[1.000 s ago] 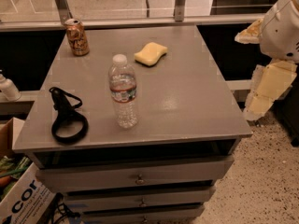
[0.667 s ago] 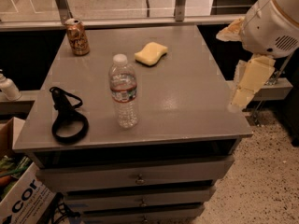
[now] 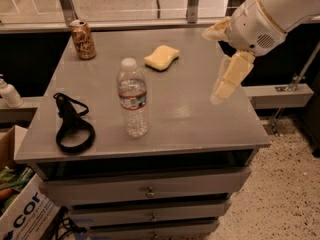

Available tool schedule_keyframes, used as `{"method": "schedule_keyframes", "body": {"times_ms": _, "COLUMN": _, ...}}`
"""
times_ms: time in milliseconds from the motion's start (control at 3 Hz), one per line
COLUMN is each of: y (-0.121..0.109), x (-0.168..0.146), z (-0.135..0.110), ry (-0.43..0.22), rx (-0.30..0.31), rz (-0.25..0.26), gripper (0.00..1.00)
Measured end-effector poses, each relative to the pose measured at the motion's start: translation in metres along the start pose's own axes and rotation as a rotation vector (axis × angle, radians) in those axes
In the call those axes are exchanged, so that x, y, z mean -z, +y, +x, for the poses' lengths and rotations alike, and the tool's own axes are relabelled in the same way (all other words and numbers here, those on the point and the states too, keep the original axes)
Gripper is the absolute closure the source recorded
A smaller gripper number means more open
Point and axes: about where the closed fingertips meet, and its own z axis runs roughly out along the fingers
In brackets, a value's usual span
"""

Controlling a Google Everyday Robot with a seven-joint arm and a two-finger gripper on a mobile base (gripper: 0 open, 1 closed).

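Observation:
My gripper [image 3: 211,67] hangs over the right part of the grey cabinet top [image 3: 200,119], its cream fingers [image 3: 231,76] spread open with nothing between them. It touches nothing; the nearest thing is a yellow sponge [image 3: 161,57] lying to its left, towards the back. A clear plastic water bottle [image 3: 132,104] with a white cap stands upright near the middle. In the back left corner stands a brown drink can [image 3: 83,39]. A black looped strap [image 3: 72,124] lies at the front left.
The cabinet has drawers [image 3: 147,189] below its top. A white bottle [image 3: 7,93] stands on a lower ledge at the left, and a cardboard box [image 3: 20,214] sits on the floor at bottom left. Speckled floor [image 3: 290,184] lies to the right, a railing [image 3: 65,4] behind.
The arm has swung left from beyond the cabinet's right edge, so the gripper is now over the top's right part. The objects on the top have not moved.

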Motion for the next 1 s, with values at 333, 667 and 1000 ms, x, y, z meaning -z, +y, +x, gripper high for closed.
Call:
{"method": "schedule_keyframes", "body": {"times_ms": 333, "y": -0.012, "x": -0.019, "z": -0.015, "ry": -0.111, "rx": 0.017, "rz": -0.040, "gripper": 0.00}}
{"method": "schedule_keyframes", "body": {"times_ms": 667, "y": -0.012, "x": -0.042, "z": -0.030, "ry": -0.250, "rx": -0.006, "rz": -0.091, "gripper": 0.00}}
{"method": "schedule_keyframes", "body": {"times_ms": 1000, "y": -0.012, "x": -0.043, "z": -0.030, "ry": -0.251, "rx": -0.006, "rz": -0.091, "gripper": 0.00}}
